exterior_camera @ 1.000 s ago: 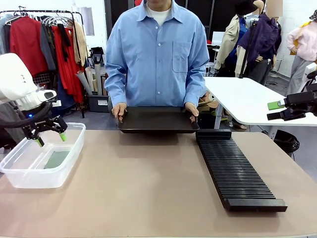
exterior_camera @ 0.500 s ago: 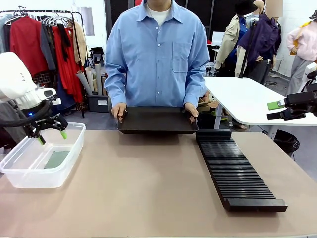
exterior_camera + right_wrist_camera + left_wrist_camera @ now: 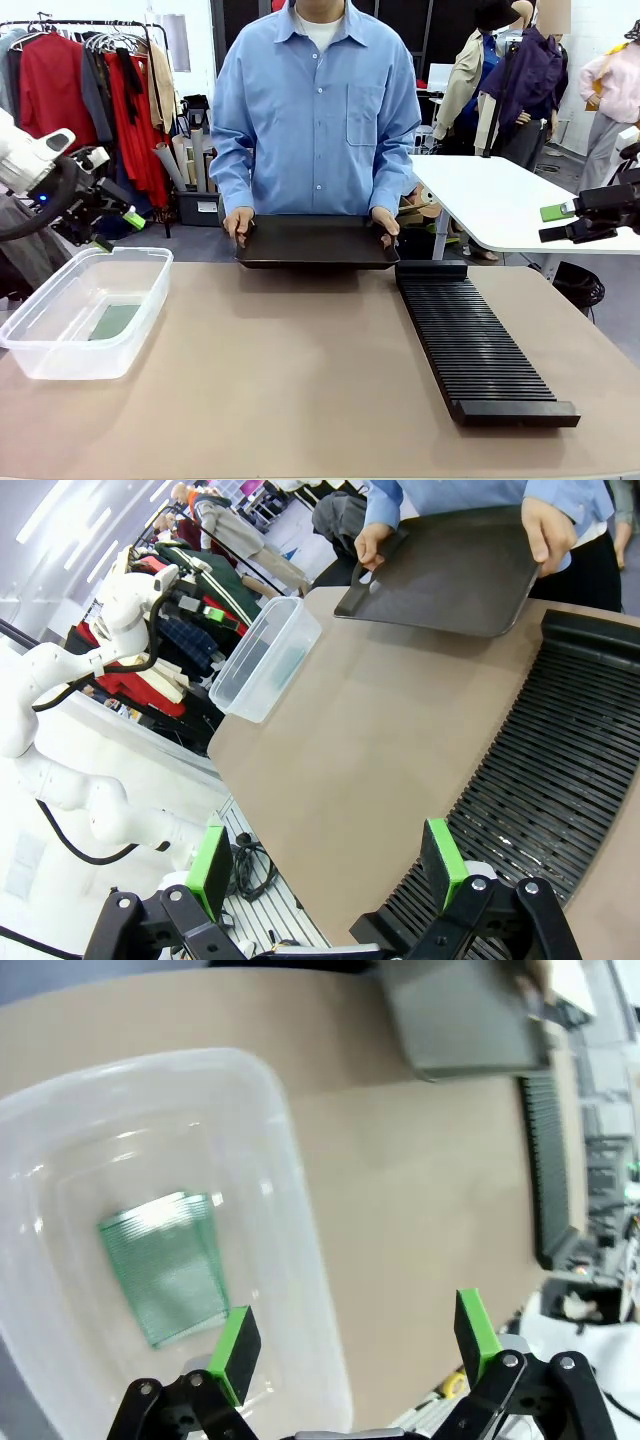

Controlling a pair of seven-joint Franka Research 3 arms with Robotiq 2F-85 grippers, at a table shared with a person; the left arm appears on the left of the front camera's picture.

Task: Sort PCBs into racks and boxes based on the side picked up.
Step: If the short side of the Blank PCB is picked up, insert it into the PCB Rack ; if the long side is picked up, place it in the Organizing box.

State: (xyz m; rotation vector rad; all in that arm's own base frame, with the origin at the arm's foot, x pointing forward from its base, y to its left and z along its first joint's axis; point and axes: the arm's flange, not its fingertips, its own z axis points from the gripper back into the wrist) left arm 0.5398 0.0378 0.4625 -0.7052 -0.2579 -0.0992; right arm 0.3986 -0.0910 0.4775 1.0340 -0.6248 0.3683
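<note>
You have the brown table as landmark. The person's 2 hands hold a shallow black tray at its far edge. The long black slotted rack lies on its right half, bare. The clear plastic tub sits at its left end with dull-green PCBs stacked flat inside. Your left gripper hangs raised above the tub, jaws spread wide, holding nothing. Your right gripper hovers above the rack's near end, pads wide apart, empty.
</note>
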